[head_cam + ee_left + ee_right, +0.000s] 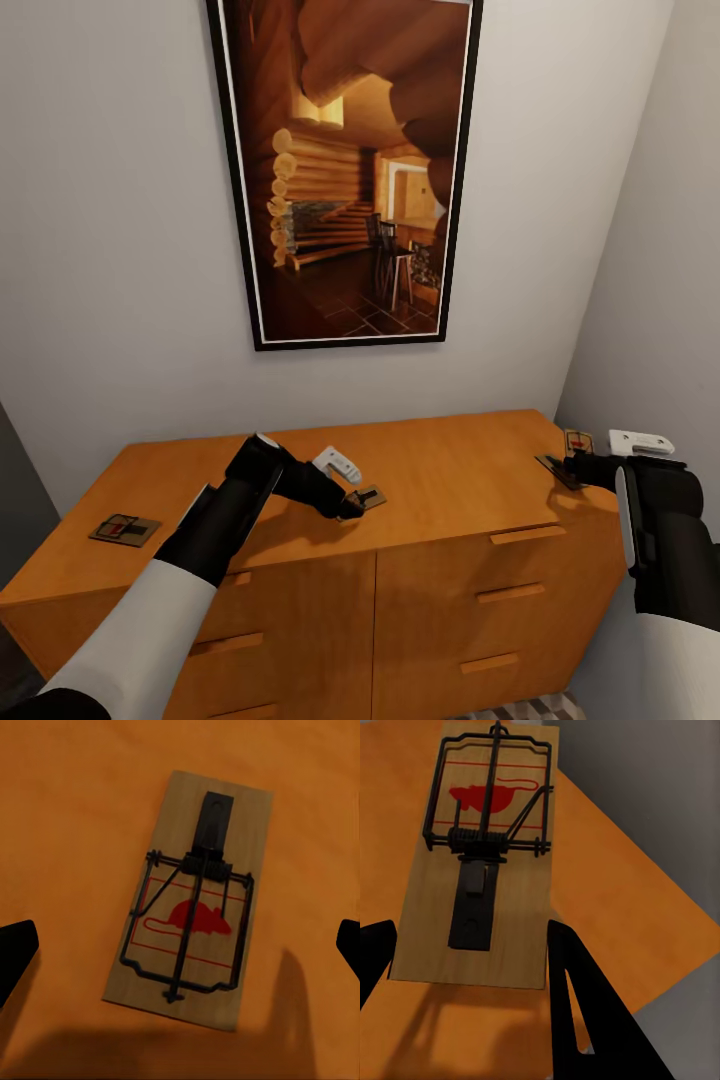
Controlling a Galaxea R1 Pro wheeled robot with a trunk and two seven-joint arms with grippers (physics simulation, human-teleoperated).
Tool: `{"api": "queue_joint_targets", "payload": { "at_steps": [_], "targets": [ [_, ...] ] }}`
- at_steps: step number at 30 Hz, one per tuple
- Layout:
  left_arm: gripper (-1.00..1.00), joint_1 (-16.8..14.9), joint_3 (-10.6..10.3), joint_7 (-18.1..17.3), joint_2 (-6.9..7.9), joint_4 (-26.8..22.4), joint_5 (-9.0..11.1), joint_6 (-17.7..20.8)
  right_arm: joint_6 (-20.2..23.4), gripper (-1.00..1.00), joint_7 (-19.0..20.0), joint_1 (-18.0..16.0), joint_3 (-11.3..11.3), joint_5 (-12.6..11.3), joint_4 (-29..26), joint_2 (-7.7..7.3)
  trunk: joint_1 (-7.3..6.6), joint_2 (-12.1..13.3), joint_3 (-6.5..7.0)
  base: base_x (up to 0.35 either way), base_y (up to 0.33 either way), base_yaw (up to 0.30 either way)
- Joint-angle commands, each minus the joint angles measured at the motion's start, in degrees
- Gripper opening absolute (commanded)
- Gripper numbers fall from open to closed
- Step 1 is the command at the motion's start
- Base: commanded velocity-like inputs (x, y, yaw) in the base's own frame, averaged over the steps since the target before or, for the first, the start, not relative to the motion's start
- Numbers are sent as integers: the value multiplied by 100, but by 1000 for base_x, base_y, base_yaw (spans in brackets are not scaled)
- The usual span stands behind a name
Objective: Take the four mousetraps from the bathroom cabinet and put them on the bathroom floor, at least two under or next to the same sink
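three mousetraps [125, 528] flat atop cabinet [450, 480]

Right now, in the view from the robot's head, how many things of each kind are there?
mousetraps: 3
cabinet: 1
framed picture: 1
tools, the left tool and the right tool: 2
Total: 7

Head high; wrists close over cabinet [440, 480]
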Motion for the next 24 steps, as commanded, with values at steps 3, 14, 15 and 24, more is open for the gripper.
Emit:
{"api": "queue_joint_targets", "payload": {
  "at_steps": [3,14,15,24],
  "targets": [
    [100,-5,4,-56,-1,42,-57,80,24,-100,53,-5,-5,45,-6,0,0,-4,-7,0,0,0],
    [100,-5,12,-51,5,92,-58,246,24,-100,62,-5,-6,48,-4,0,0,-4,-7,0,0,0],
    [100,-5,12,-51,5,93,-58,248,24,-100,62,-5,-6,47,-4,0,0,-4,-7,0,0,0],
    [100,-5,14,-42,5,184,-55,332,24,-100,62,-4,-6,46,-4,0,0,-4,-7,0,0,0]
  ]
}}
